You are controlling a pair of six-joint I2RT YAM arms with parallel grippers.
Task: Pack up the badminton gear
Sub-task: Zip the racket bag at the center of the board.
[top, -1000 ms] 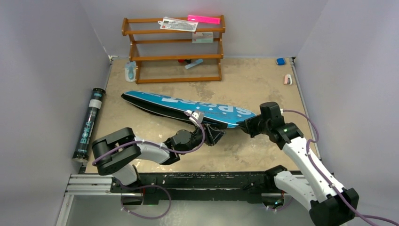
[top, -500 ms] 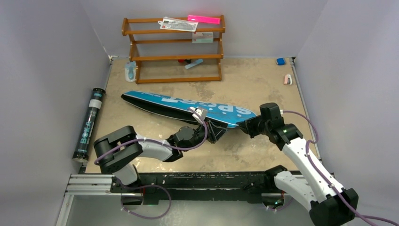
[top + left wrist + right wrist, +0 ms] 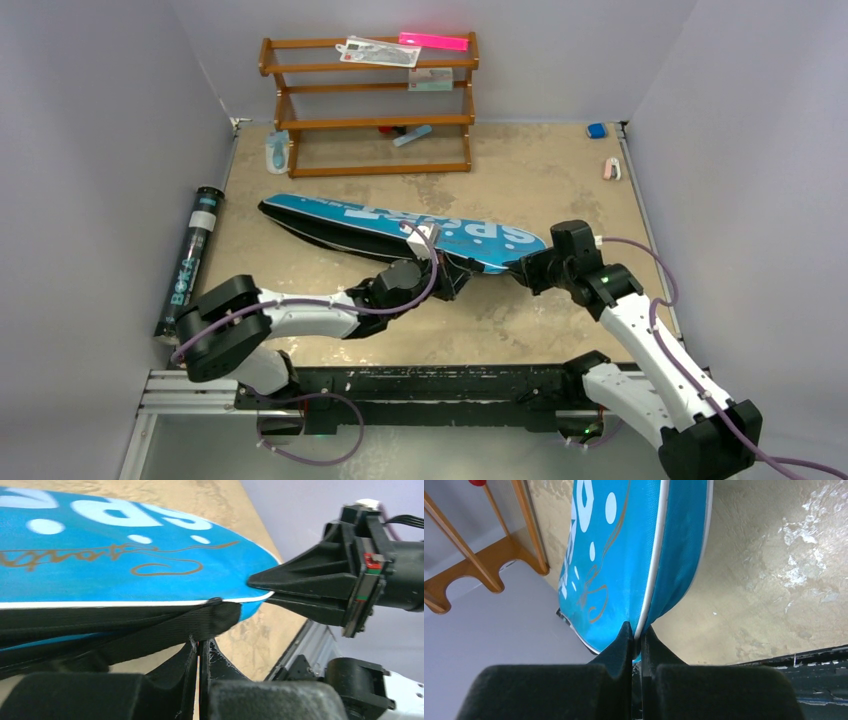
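Your blue bag (image 3: 400, 225) lay on the tabletop (image 3: 560, 170), long axis running far-left to near-right. Your right jaws were pinched on its near-right tip; your left jaws, just left of them, clamped the black strap (image 3: 150, 635) along its near edge.

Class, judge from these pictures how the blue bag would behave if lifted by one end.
Probably floppy: the bag is thin fabric, and its strap creases where the left claw pinches it. Likely light for its size: the right claw holds its tip by the seam alone. Unlikely to roll: it lies flat and wide.
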